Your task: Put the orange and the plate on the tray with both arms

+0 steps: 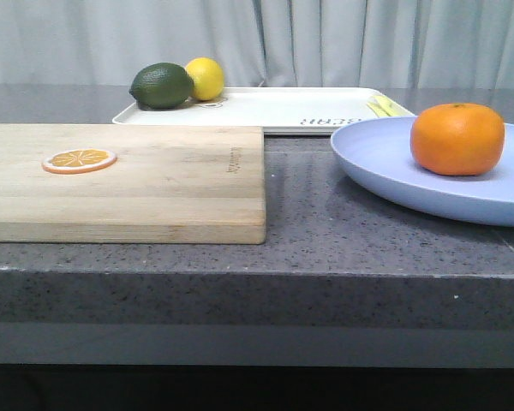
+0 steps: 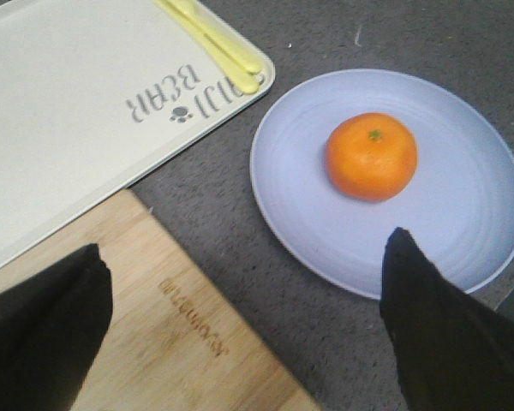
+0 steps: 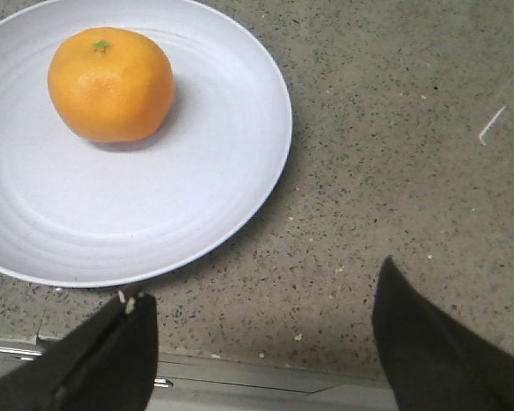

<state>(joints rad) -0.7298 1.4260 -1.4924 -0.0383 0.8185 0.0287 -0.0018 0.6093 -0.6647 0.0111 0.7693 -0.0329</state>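
The orange [image 1: 457, 138] sits on the pale lavender-blue plate [image 1: 385, 163] at the right of the grey counter; both also show in the left wrist view (orange [image 2: 372, 156], plate [image 2: 471, 214]) and the right wrist view (orange [image 3: 111, 84], plate [image 3: 154, 214]). The white tray [image 1: 274, 109] lies at the back, also in the left wrist view [image 2: 60, 128]. My left gripper [image 2: 244, 248] is open and empty, high over the cutting board's corner and the plate's edge. My right gripper [image 3: 261, 295] is open and empty above the counter beside the plate. Neither gripper shows in the front view.
A light wooden cutting board [image 1: 154, 184] with a thin orange slice [image 1: 79, 160] lies at the front left. A green avocado [image 1: 161, 86] and a yellow lemon [image 1: 206, 78] sit at the tray's far left corner. Yellow utensils [image 2: 214, 43] lie on the tray's right end.
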